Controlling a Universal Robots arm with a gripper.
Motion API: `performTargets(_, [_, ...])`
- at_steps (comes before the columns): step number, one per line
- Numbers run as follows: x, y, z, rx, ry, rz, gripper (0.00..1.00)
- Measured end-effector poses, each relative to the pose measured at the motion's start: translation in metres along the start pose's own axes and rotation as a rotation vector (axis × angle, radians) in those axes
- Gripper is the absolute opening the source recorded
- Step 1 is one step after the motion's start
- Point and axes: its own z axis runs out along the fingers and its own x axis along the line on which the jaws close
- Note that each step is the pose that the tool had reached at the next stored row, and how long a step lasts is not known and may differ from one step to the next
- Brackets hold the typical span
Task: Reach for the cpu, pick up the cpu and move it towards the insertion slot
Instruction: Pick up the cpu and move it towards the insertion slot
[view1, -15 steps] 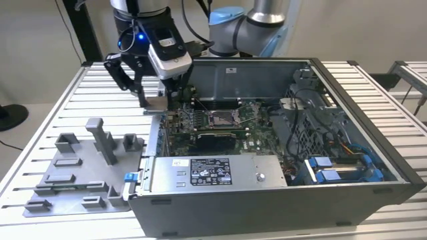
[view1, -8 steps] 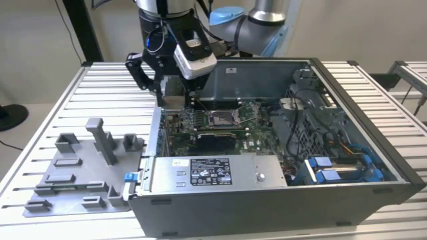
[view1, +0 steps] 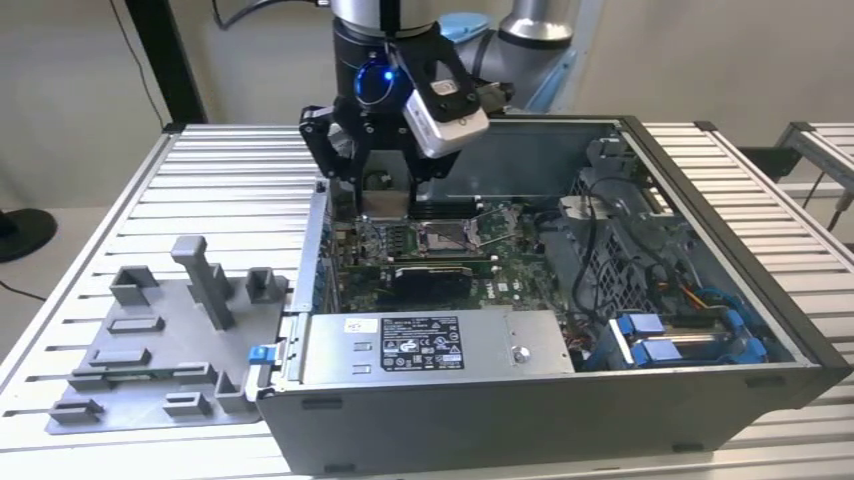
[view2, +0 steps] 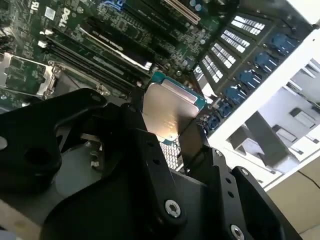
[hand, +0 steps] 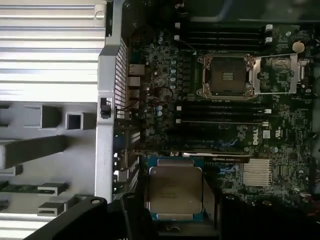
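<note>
In the exterior view my arm hangs straight down over the open computer case (view1: 694, 390), my pincer (view1: 384, 200) clamping the flat square chip (view1: 384, 201) just beside the shiny-framed socket (view1: 445, 236). In both wrist views, black fingers (view2: 155, 165) pinch the dull silver chip (hand: 173, 188) above green board (hand: 165, 75).

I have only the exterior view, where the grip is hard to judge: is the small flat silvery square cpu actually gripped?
Observer: Yes; in the second wrist view the gripper is shut on the small flat silvery cpu.
Operator: Is the socket ready?
Observer: In the first wrist view the silver-framed square insertion slot shows a bare dark centre.
Operator: Is the cpu above it?
Observer: No; there they lie apart, long black slots between.
</note>
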Motion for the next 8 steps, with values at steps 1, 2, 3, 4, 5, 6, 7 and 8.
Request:
performTargets(1, [-0.0047,0.0011,0.0002,0.0000,0.0000,0.000,0.00])
performTargets(2, [-0.0093,0.0026,0.0005,-0.0001,0.0000,0.000,0.00])
performTargets(3, [-0.0164,0.0067,0.0011,-0.0001,0.0000,0.000,0.00])
performTargets(4, [-0.0194,0.0092,0.0015,0.0000,0.0000,0.000,0.00])
performTargets(5, [-0.0247,0.0149,0.0023,0.0000,0.0000,0.000,0.00])
performTargets(6, [-0.0273,0.0179,0.0028,-0.0001,0.0000,0.000,0.00])
performTargets(7, [-0.0298,0.0207,0.0032,-0.0001,0.0000,0.000,0.00])
performTargets(8, [-0.0349,0.0265,0.0041,0.0000,0.0000,0.000,0.00])
